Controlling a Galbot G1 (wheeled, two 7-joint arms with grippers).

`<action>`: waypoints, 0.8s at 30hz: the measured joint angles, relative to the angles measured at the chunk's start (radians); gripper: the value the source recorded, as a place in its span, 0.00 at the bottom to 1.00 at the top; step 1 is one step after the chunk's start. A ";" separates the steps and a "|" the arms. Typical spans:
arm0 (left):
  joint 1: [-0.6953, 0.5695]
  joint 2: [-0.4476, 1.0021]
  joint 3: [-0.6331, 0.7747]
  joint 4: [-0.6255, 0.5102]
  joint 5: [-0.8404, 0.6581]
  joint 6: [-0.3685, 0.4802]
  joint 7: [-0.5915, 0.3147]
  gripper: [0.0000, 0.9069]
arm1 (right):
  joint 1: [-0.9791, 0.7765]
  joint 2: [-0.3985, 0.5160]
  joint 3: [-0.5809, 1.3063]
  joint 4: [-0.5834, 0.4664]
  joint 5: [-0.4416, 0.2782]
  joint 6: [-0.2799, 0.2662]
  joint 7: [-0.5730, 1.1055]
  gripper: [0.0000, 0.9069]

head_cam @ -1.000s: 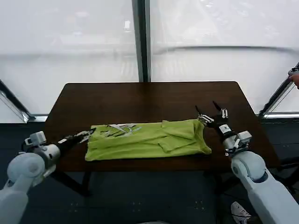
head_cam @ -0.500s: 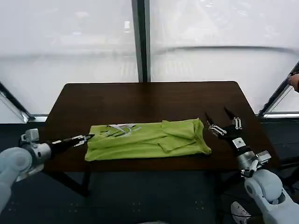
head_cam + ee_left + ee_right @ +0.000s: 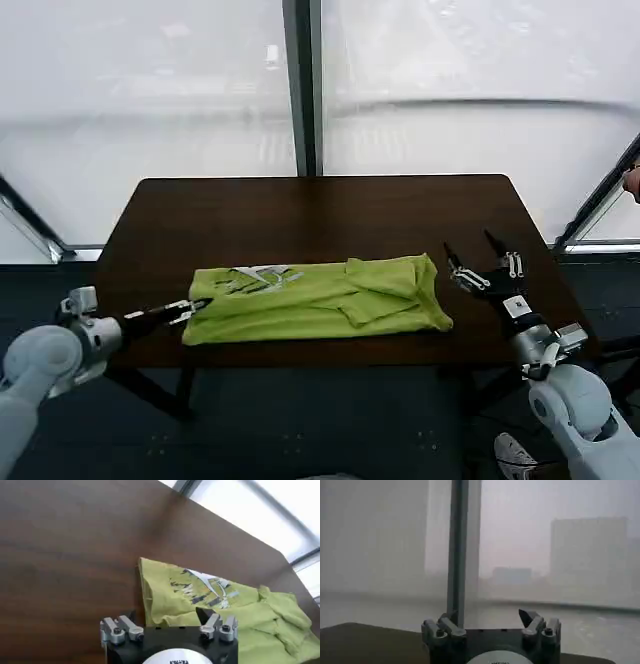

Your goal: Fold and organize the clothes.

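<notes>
Now, by label:
T-shirt (image 3: 318, 299): lime yellow-green, folded into a long band, lying on the dark bench (image 3: 320, 215) near its front edge; grey-white print showing at its left end.
Left hand (image 3: 188, 309): low, at the T-shirt's left end, just beside the cloth; fingers spread wide, holding nothing.
Right hand (image 3: 478, 262): right of the T-shirt, clear of the cloth, raised and pointing up; fingers wide apart, empty.

Our arms end in rounded pale grey-white shells, narrowing to dark wrists with small silver blocks. Each pincer, left pincer (image 3: 186, 307) and right pincer (image 3: 480, 262), has slim black fingers with silver metal fittings. In the wrist views, screwed silver knuckles sit on a black base above a white round plate.
</notes>
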 joint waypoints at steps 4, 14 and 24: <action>0.008 -0.013 -0.022 -0.021 0.046 0.000 -0.032 0.00 | 0.022 0.011 -0.016 0.000 -0.004 -0.022 0.030 0.97; 0.071 0.031 -0.148 -0.061 0.345 -0.002 -0.043 0.00 | 0.079 0.034 -0.061 -0.028 -0.011 -0.030 0.071 0.97; 0.193 0.096 -0.373 -0.068 0.567 -0.003 -0.043 0.00 | 0.097 0.060 -0.095 -0.033 -0.015 -0.031 0.073 0.97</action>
